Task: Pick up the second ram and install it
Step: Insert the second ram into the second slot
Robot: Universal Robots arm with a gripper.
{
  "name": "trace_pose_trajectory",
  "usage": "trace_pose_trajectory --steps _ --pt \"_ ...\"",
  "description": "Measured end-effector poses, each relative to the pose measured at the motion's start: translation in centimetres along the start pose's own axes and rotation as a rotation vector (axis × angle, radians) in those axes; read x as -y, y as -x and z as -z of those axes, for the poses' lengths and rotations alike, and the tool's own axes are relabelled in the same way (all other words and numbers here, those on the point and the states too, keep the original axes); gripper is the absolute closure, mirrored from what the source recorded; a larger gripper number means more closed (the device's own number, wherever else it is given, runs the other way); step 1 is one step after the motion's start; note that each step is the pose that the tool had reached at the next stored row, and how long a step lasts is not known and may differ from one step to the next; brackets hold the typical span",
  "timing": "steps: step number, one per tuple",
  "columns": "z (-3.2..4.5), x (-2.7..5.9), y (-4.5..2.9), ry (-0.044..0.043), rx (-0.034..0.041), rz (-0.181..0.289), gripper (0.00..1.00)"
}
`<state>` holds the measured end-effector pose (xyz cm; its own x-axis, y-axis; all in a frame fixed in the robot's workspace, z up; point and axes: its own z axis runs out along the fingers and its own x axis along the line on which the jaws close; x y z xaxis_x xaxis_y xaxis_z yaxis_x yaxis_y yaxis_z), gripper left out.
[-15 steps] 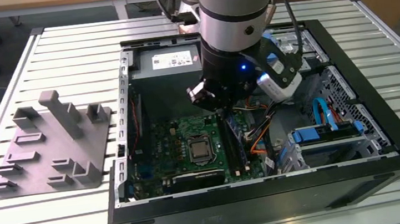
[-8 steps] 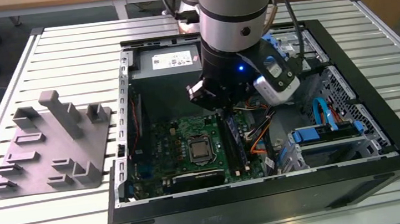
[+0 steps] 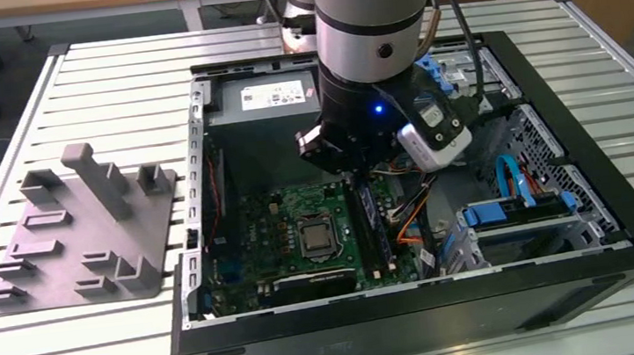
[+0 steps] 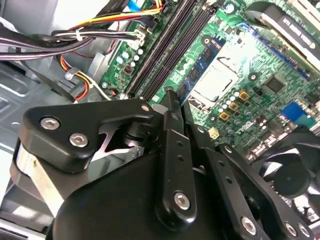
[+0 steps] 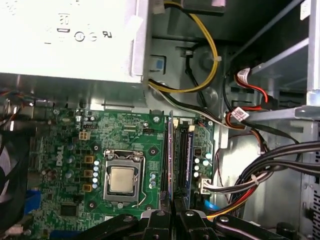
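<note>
A white label [image 3: 279, 96] sat on the power supply [image 5: 65, 45] inside the open computer case [image 3: 424, 297]. Down in that case the gripper [image 3: 354, 172] pinched the second ram [image 5: 170, 150] narrowly, edge-on at the black memory slots [image 5: 181, 160].

A black case [image 3: 426, 312] lies open on a slatted white table [image 3: 105, 67]. Inside the case sit a green motherboard [image 3: 269, 227] carrying 1 CPU [image 3: 316, 238], a black fan [image 4: 295, 172], a blue drive caddy [image 3: 510, 210] and bundled cables [image 5: 270, 160]. A grey power supply [image 3: 267, 94] sits against the case's far wall. Outside the case, on the exterior view's left, rests a grey holder tray [image 3: 87, 233] with several upright blocks.
</note>
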<state>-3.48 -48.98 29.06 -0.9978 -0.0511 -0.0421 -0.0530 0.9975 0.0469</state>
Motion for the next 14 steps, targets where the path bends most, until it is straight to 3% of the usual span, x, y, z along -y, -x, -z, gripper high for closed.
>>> trace_pose_trajectory --steps 14 --pt "-0.03 0.01 0.13 -0.0035 0.0039 -0.083 0.86"
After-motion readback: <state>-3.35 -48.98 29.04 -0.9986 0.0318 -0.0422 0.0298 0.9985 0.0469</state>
